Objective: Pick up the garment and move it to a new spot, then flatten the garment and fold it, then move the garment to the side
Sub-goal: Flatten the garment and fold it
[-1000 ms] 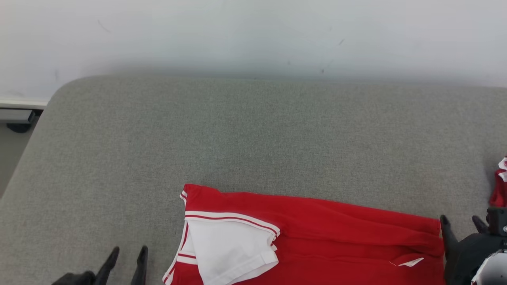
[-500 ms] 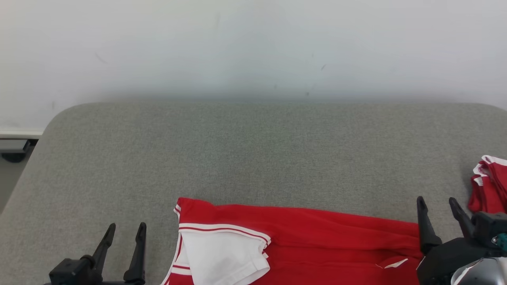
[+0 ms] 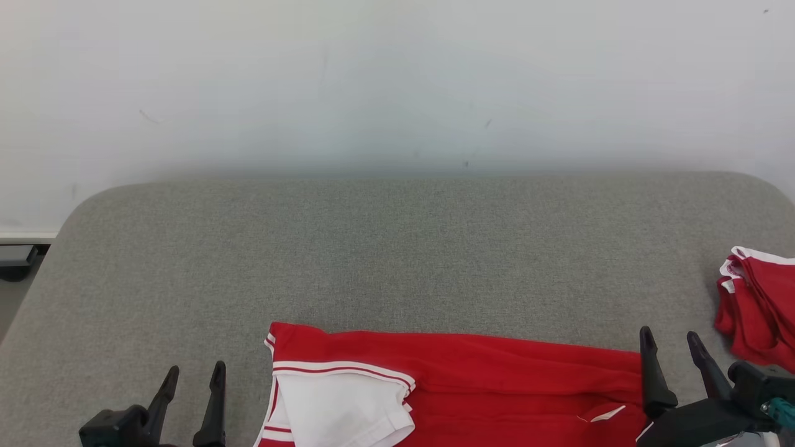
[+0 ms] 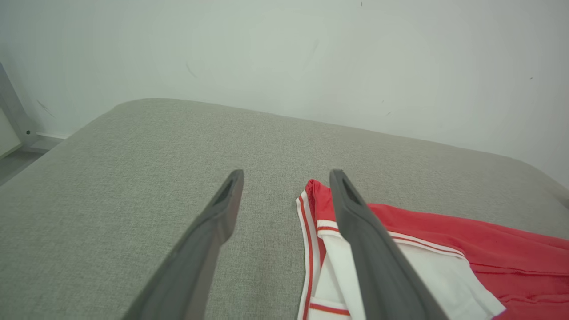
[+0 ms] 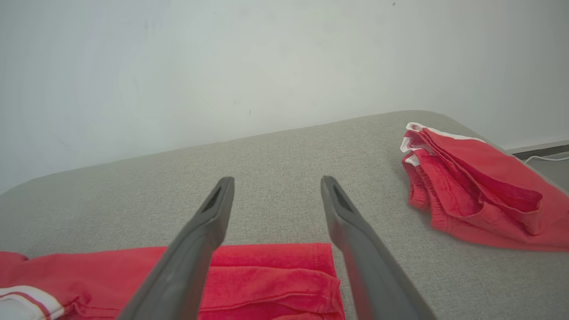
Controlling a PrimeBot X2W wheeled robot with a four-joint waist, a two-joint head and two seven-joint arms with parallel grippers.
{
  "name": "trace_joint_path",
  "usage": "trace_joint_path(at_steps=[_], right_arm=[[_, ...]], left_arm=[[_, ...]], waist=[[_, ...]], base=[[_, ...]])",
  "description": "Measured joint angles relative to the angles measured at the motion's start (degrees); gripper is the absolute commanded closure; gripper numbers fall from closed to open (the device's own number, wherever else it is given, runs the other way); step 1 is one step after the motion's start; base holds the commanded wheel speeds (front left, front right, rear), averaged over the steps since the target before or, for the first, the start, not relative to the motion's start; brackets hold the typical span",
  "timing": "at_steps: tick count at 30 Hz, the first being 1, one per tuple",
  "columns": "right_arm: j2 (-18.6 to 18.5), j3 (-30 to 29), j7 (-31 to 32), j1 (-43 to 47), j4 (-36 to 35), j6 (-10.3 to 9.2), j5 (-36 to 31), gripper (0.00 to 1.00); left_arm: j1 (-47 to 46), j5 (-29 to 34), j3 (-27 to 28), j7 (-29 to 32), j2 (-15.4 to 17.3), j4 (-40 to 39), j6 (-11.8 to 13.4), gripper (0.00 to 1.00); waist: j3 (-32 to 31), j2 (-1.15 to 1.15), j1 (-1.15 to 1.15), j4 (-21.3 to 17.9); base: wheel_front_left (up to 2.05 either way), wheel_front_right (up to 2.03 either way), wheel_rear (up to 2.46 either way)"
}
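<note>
on the grey cushion point(image 3: 397, 248), near edge, the red garment point(image 3: 497, 385) lies flat, partly folded. left gripper point(image 3: 195, 370) and right gripper point(image 3: 671, 336) flank it, jaws wide open, holding nothing. final folds, side move probably remain.

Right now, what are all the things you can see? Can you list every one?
flat garment: one, red with a white sleeve and striped trim, lying at the near edge of the cushion between the grippers
bunched garment: one, red with white trim, at the cushion's right edge
cushion: one, grey fabric, under both garments
wall: one, white, behind the cushion
left gripper: one, dark, open, left of the flat garment
right gripper: one, dark, open, at the flat garment's right end
</note>
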Motion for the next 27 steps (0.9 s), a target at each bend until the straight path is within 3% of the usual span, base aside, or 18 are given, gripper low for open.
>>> trace_joint_path(at_steps=[9, 27], right_arm=[[0.02, 0.35, -2.85, -0.22, 2.0, 1.26, 0.25, 0.0], [-0.21, 0.88, -5.34, -0.25, 4.06, 2.02, -0.04, 0.0]], left_arm=[[-0.01, 0.0, 0.44, 0.51, -0.6, 0.6, 0.08, 0.0], [0.03, 0.58, -0.09, 2.52, -0.87, 0.27, 0.49, 0.0]], waist=[[-0.5, 0.0, 0.0, 0.0], [0.4, 0.0, 0.0, 0.55]], base=[[0.0, 0.0, 0.0], [0.0, 0.0, 0.0]])
